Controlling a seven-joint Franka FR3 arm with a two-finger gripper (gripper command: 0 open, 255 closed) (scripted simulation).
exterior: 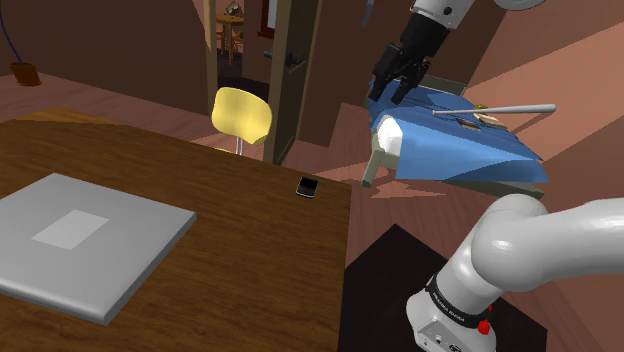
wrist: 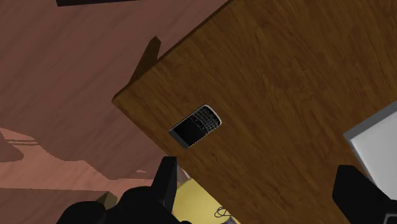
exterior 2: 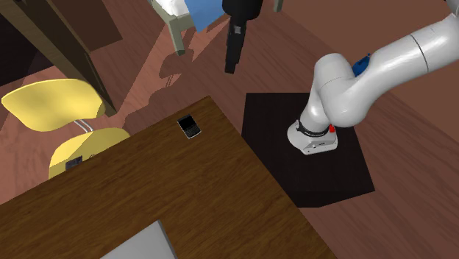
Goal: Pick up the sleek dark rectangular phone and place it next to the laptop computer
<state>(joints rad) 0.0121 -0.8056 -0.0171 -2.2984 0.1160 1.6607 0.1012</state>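
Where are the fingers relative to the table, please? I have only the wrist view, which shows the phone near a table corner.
Observer: In the second exterior view the fingers hang off the table, past the corner where the phone lies, on the side toward a blue bed.
Operator: Thank you. I see just a grey corner of the laptop; how does it lie?
Observer: In the shoulder view it lies closed and flat, a grey slab well apart from the phone, toward that view's left.
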